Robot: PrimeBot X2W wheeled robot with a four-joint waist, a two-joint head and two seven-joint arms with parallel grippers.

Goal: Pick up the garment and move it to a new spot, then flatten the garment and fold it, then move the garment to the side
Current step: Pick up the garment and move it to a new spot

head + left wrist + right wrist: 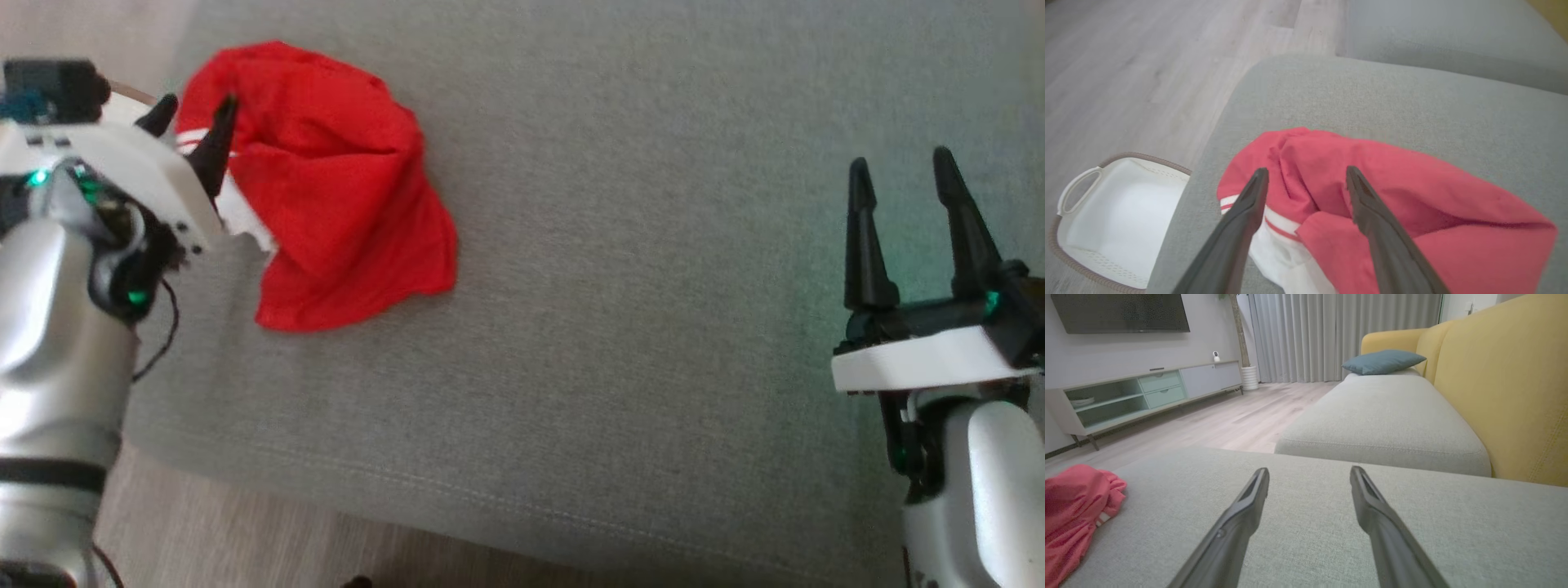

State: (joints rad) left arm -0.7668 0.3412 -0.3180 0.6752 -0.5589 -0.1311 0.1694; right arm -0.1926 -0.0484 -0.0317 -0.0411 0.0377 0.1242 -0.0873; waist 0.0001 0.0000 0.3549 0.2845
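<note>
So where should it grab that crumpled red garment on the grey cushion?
Probably the raised fold of the garment beside its white striped edge, from above with the left pincer, which hovers open there; the bunched cloth gives something to pinch.

Glossy silver left forearm with a black band and loose black cable; white wrist housings, green lights, long tapered black jaws.
</note>
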